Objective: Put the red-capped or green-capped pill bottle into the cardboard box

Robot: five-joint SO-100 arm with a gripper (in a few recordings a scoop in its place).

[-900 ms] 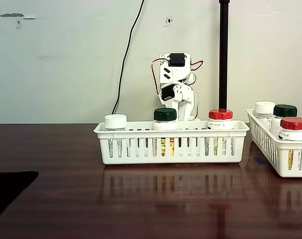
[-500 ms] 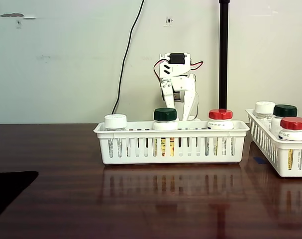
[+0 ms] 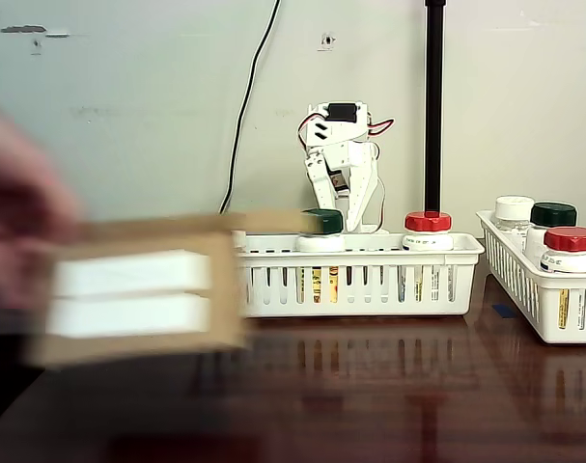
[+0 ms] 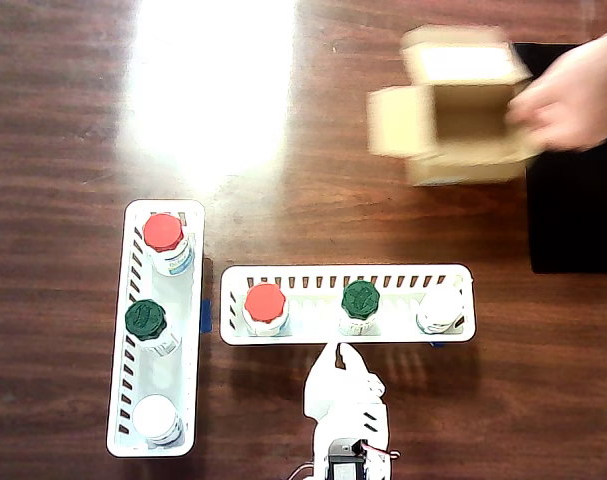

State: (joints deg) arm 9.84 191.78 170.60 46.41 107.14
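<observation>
The green-capped pill bottle (image 3: 323,228) (image 4: 360,298) stands in the middle of the long white basket (image 3: 370,285) (image 4: 313,335), between a red-capped bottle (image 3: 428,224) (image 4: 265,303) and a white-capped one (image 4: 441,308). The cardboard box (image 3: 138,294) (image 4: 453,110) is blurred with motion. A person's hand (image 3: 17,222) (image 4: 573,90) holds it, flaps open, on the side of the basket away from the arm. My gripper (image 3: 348,207) (image 4: 335,352) hangs tilted well forward just behind the basket, near the green cap, touching nothing. Its jaws are not clear.
A second white basket (image 3: 524,280) (image 4: 118,400) holds red-, green- and white-capped bottles. A black mat (image 4: 573,200) lies under the hand. A black pole (image 3: 434,106) and a cable (image 3: 244,106) stand against the wall behind the arm.
A hand has brought the cardboard box in from the left of the fixed view, covering the white-capped bottle. The arm has unfolded, with the gripper now tilted well forward.
</observation>
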